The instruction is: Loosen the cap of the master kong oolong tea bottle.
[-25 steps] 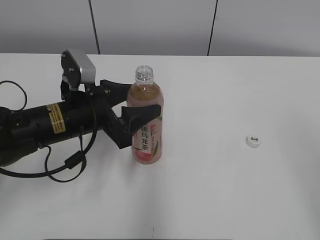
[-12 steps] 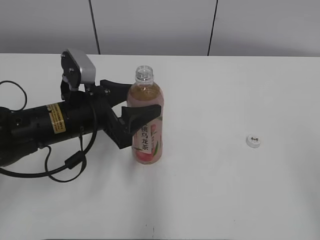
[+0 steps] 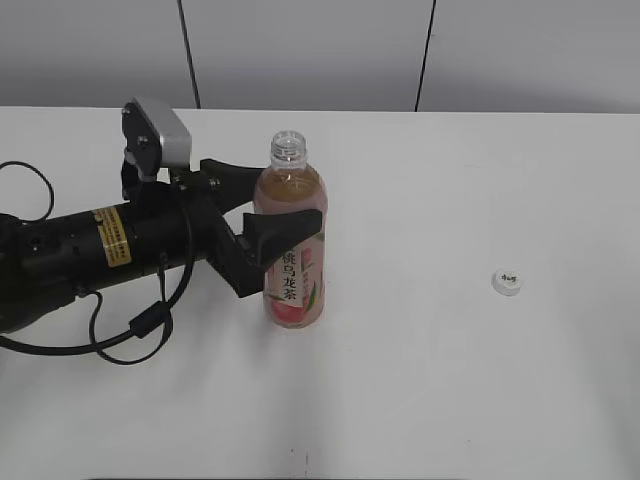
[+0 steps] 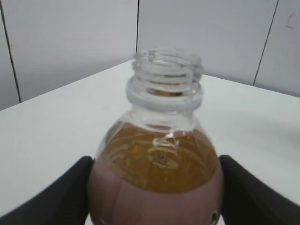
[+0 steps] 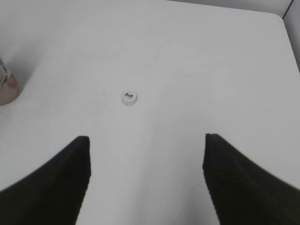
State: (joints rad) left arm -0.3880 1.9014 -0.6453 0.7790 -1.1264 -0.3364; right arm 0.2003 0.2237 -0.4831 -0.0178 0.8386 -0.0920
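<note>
The master kong oolong tea bottle (image 3: pixel 293 250) stands upright on the white table, pink label facing front, its threaded neck bare and open. My left gripper (image 3: pixel 275 205) is shut on the bottle's shoulder, one black finger on each side; the left wrist view shows the bottle (image 4: pixel 159 164) filling the left gripper (image 4: pixel 155 187). The small white cap (image 3: pixel 509 282) lies flat on the table far to the right, off the bottle. In the right wrist view the cap (image 5: pixel 129 97) lies ahead of my right gripper (image 5: pixel 146 140), which hangs open and empty above the table; the bottle's base (image 5: pixel 7 86) shows at the left edge.
The left arm's black body and cable (image 3: pixel 110 250) lie across the table's left side. The white table (image 3: pixel 450 400) stretches bare between bottle and cap. A grey panelled wall (image 3: pixel 320 50) stands behind the far edge.
The cap has not moved on the table. The left gripper and the bottle have not moved.
</note>
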